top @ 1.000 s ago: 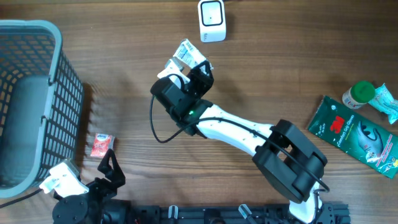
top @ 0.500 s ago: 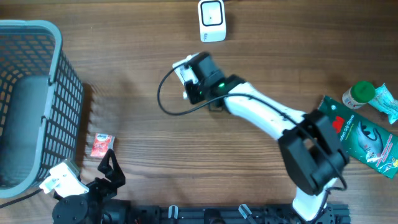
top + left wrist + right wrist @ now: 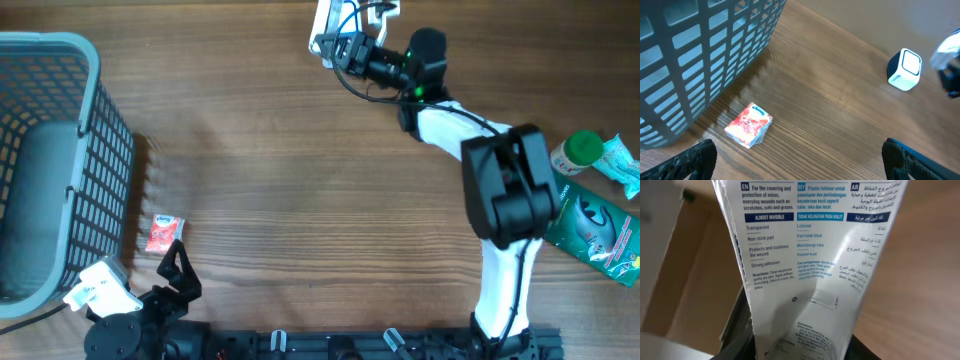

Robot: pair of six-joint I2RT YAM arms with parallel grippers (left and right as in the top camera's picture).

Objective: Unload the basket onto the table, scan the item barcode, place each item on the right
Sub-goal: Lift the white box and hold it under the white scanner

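Gripping plaster packet (image 3: 800,270), right pincer (image 3: 335,45) half-closed; print legible wrist-view only; left pincer (image 3: 178,268) wide, empty.

A grey basket (image 3: 60,150) stands left, a red packet (image 3: 164,232) near it (green pouch (image 3: 580,220) far right).

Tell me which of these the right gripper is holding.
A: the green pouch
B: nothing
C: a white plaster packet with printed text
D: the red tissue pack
C: in the right wrist view the plaster packet rises from between the fingers of the right gripper, with its wound-dressing text readable, while the red tissue pack lies far off beside the basket.
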